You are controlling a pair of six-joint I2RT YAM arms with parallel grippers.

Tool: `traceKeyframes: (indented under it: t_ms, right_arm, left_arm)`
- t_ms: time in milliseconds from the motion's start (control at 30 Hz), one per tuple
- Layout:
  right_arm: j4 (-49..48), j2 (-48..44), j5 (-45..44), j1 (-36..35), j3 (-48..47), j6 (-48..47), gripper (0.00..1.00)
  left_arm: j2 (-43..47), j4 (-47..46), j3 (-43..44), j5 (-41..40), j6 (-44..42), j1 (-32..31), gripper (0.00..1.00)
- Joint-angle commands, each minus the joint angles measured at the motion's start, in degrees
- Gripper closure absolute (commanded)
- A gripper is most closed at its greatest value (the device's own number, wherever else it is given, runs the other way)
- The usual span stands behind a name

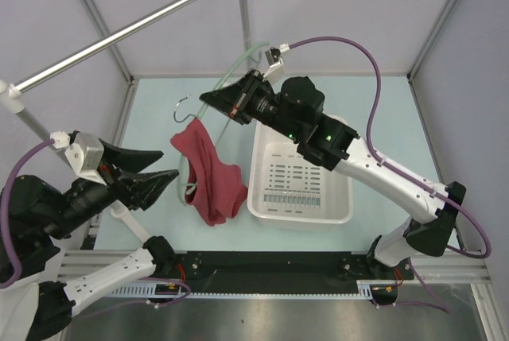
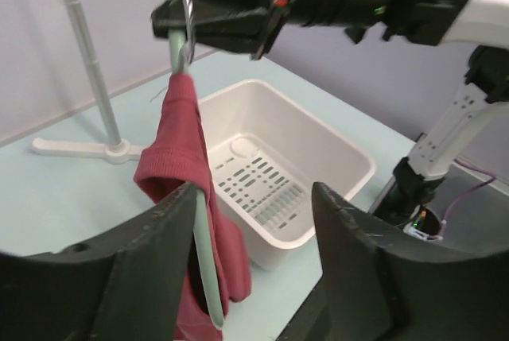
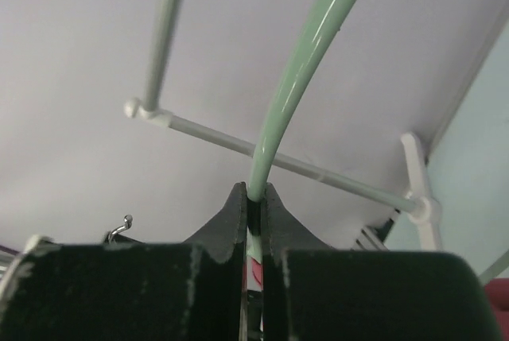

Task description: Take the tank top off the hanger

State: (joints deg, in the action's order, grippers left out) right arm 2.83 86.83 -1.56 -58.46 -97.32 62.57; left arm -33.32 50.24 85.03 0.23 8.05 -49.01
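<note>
Note the tank top (image 1: 211, 174) just left of the white basket (image 1: 300, 218), bunched and drooping lengthwise off the pale green hanger (image 3: 290, 79); cannot tell whether touching the desk (image 1: 382, 118). See the hanger rising up and back near the basket's far-left corner, pinched tight in the right gripper (image 3: 253, 202) jaws. Find the left gripper (image 1: 169, 164) further left of the basket, jaws spread, aimed at the cloth, clearly nearer. Probably calls for drawing the fabric down along the hanger, away from the right jaws.

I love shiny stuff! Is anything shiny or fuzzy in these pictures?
Right wrist view: a white glare streak runs along the hanger. Left wrist view: the left end effector up close looks slightly soft, the tank top sharper. Top view: even light, no harsh glare.
</note>
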Motion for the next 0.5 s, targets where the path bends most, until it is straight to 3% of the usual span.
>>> traceKeyframes:
  t_ms: [0, 167, 333, 467]
  right_arm:
    - [-2.39, -1.66, 15.15, 4.22, 1.07, 2.56, 1.0]
    - [-8.27, -2.72, 29.55, 9.93, 4.07, 6.68, 1.0]
    - [-14.24, -1.4, 43.64, 13.19, 3.27, 9.06, 1.0]
    - [-23.02, 0.09, 54.61, 15.38, 4.68, 12.39, 1.0]
  left_arm:
    - [-1.4, -2.6, 3.56, 4.08, 1.08, -0.12, 0.31]
    - [-1.57, -3.04, 5.31, 3.2, 2.14, -0.12, 0.2]
    - [-4.9, -4.09, 7.77, -3.39, 8.88, -0.2, 0.24]
    - [-9.56, -5.59, 8.83, -0.76, 12.77, -0.2, 0.27]
